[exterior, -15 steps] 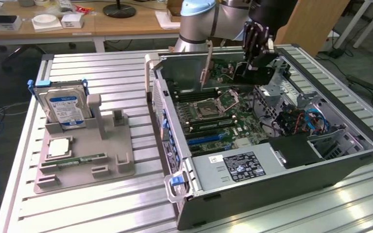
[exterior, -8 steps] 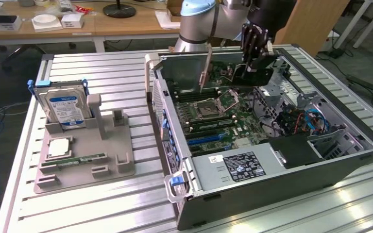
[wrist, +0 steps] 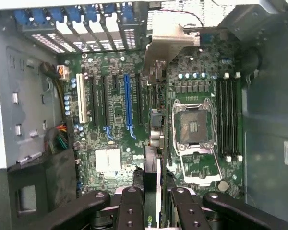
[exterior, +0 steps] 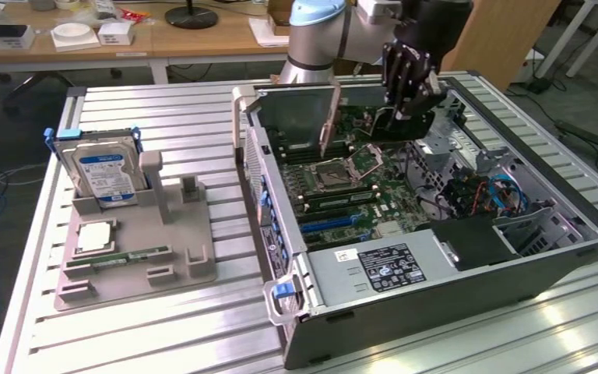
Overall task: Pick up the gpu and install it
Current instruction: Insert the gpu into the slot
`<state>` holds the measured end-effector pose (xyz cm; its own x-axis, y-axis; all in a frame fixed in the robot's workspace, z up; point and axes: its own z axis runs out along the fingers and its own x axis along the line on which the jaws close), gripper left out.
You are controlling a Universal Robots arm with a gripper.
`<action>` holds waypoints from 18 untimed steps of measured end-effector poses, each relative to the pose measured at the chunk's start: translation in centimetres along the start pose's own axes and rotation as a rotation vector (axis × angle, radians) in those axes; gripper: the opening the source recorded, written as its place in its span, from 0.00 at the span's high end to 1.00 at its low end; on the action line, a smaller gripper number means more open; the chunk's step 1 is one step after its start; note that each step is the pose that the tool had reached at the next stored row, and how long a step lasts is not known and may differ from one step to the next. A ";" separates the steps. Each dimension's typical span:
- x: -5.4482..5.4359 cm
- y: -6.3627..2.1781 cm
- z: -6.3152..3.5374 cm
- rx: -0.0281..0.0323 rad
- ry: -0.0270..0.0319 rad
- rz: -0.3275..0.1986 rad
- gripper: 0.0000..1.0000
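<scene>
Over the motherboard (wrist: 115, 110) inside the open computer case (exterior: 434, 312), with blue slots (wrist: 128, 105) and an unlatched processor socket (wrist: 194, 127) below and a blue-labelled hard drive (exterior: 107, 171) apart on the worktop (exterior: 143, 335), the hand (exterior: 408, 113) clenches the gpu (wrist: 152, 179), a thin dark card, pale bracket at one end.

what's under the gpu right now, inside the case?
The gpu, held edge-on in the claw, hangs over the motherboard, between the blue slot and the CPU socket. The board directly beneath its edge is covered by the card.
</scene>
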<state>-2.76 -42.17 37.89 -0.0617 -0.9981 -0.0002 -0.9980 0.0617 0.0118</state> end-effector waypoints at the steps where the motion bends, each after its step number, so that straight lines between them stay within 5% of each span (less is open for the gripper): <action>1: 0.0 0.00 0.05 0.0001 0.0001 -0.018 0.73; 4: 0.0 -0.01 0.30 0.0001 0.0005 -0.072 0.73; 8: 0.1 0.00 0.45 0.0015 0.0010 -0.077 0.73; 12: 0.1 0.29 0.71 0.0274 0.0006 -0.077 0.73; 18: 0.2 0.69 1.26 0.0281 0.0007 -0.076 0.73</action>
<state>-3.48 -42.30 36.63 0.0141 -0.9999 0.0007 -0.9998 -0.0141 -0.0163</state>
